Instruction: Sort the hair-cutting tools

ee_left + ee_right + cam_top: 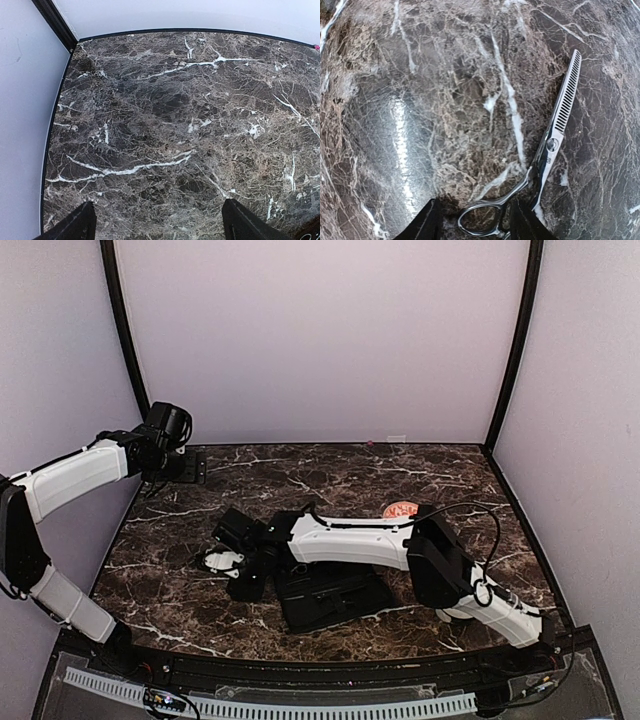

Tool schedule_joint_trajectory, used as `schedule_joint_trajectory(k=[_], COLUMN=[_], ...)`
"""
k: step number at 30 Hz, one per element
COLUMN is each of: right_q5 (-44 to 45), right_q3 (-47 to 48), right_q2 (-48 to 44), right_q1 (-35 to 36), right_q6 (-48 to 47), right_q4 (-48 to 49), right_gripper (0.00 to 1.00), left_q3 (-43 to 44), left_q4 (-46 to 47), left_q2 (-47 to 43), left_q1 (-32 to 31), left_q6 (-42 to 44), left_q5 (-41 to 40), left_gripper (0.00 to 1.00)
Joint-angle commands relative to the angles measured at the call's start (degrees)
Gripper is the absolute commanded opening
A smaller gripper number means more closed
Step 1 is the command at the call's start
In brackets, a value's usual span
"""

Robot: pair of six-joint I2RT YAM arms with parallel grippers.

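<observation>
Top view: left arm is hanging raised over the far-left corner of the marble table (330,475), with the left gripper (192,468) sitting above the table's back-left edge; its jaws are too small to read here. Right arm is stretching across the table toward its left half, with the right gripper (240,565) pointing down at the table's left-middle. A flat black case (335,598) is lying on the table's near-middle, partly under the right arm. An orange bowl (403,509) is sitting on the table right of centre, behind that arm. The tools are too small to make out in this view. Left wrist view: the left fingers (75,227) are showing at the bottom corners, spread wide, with only bare table between them and nothing pinched. They are hovering over the table's corner by the wall. Right wrist view: silver scissors (550,150) are lying flat on the table, toothed blade pointing away from the gripper. One handle loop is sitting between the right fingers (427,225). The jaws are standing partly spread, straddling that loop. Bare table is showing between one finger and the loop. The other finger is overlapping the handle side, and I cannot tell if it is touching.
</observation>
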Motion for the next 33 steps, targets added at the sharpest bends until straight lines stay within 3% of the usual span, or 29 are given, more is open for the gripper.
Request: schedule_joint_trajectory(k=[1, 11, 18, 24, 27, 30, 33], right_q5=[0.3, 1.7, -2.7, -6.3, -7.3, -5.3, -5.2], right_q3=[-0.2, -15.8, -28.2, -29.7, -30.0, -30.9, -31.2], right_q2=[0.8, -8.4, -18.3, -20.4, -21.2, -22.6, -24.4], right_q1=[0.1, 0.2, 0.4, 0.7, 1.4, 1.8, 2.0], right_q6=[0.7, -8.1, -22.9, -28.0, -28.4, -27.9, -26.1], right_q4=[0.0, -1.9, -5.3, -8.7, -8.4, -7.6, -7.6], right_gripper=[0.43, 0.31, 0.26, 0.25, 0.29, 0.44, 0.46], left_q3=[-0.6, -0.5, -0.4, -0.4, -0.3, -0.4, -0.3], left_q4=[0.0, 0.0, -0.1, -0.1, -0.2, -0.3, -0.3], left_q2=[-1.7, -1.7, -1.5, -1.0, -0.6, -0.5, -0.4], left_q1=[-0.1, -0.1, -0.1, -0.1, -0.1, -0.1, -0.1], left_q6=[0.3, 0.5, 0.6, 0.6, 0.5, 0.4, 0.4], left_q5=[0.7, 1.2, 1.6, 1.8, 2.1, 2.3, 2.6], left_gripper=[0.89, 0.89, 0.89, 0.89, 0.89, 0.89, 0.89])
